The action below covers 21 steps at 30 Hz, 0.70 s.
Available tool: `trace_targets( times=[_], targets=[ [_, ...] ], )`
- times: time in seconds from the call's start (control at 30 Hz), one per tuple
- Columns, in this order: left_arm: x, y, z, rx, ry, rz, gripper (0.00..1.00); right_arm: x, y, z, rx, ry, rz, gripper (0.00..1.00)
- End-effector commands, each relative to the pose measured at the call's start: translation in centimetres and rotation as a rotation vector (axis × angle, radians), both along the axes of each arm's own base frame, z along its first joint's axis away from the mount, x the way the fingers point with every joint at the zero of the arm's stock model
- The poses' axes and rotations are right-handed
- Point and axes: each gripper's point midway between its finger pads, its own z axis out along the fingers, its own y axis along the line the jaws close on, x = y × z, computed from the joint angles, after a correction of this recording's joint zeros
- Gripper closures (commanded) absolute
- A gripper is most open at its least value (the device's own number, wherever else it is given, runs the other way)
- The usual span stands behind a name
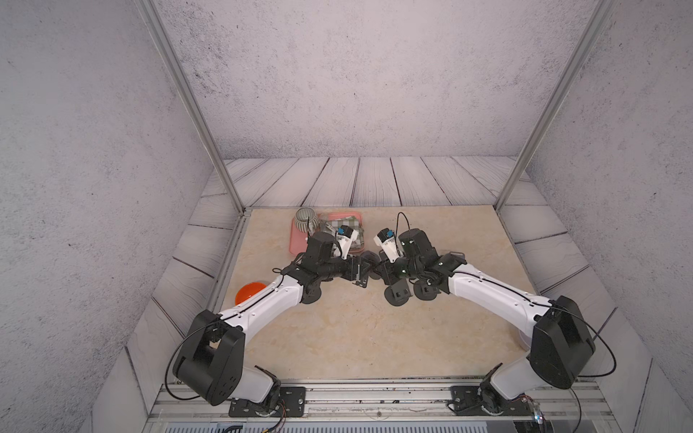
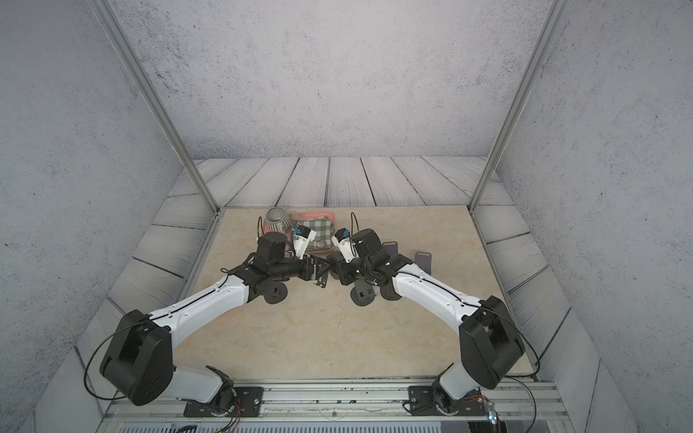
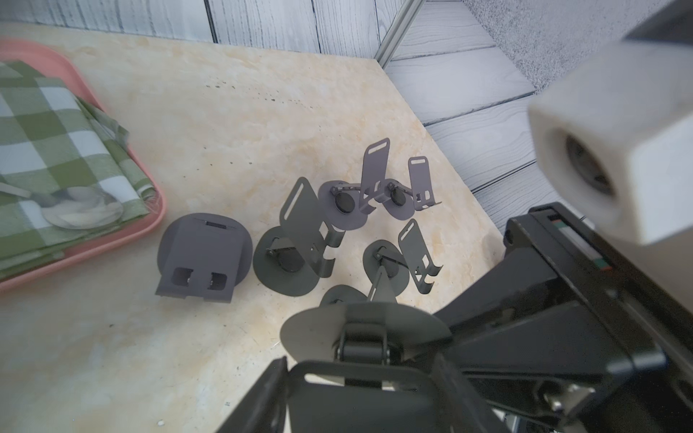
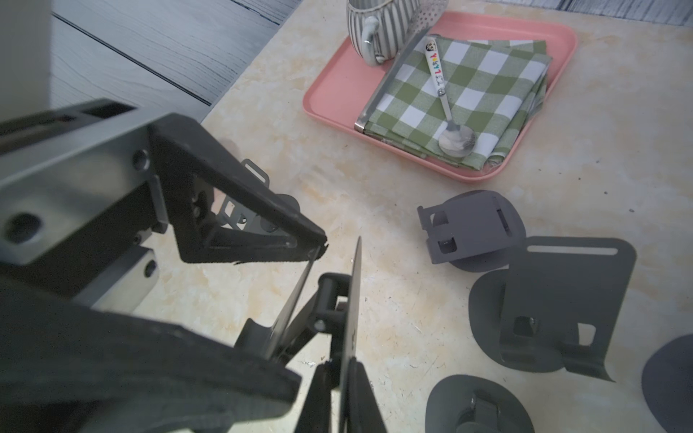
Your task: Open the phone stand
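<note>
A dark grey phone stand hangs above the table between both arms, partly unfolded at its hinge. My left gripper is shut across the width of its slotted back plate, one finger on each side edge. My right gripper is shut on the rim of the stand's thin round base. In both top views the left gripper and right gripper meet at mid-table, largely hiding the stand.
Several more grey stands sit on the table: a folded one and unfolded ones. A pink tray at the back left holds a checked cloth, spoon and striped mug. An orange disc lies left.
</note>
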Motion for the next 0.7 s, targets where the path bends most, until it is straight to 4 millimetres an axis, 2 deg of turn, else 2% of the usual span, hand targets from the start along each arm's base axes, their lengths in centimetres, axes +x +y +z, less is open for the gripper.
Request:
trace_targets(
  times=[0.0, 0.37, 0.67],
  targets=[
    [-0.7, 1.2, 0.9, 0.01, -0.03, 0.012, 0.58, 2.0, -2.8, 0.1, -0.07, -0.019, -0.132, 1.0],
    [-2.9, 3.4, 2.2, 0.002, -0.077, 0.06, 0.58, 3.9, -5.0, -0.9, -0.056, 0.054, -0.228, 1.0],
    [-4.2, 4.3, 2.3, -0.006, -0.078, 0.076, 0.58, 4.8, -6.3, -1.2, -0.034, 0.09, -0.267, 1.0]
  ],
)
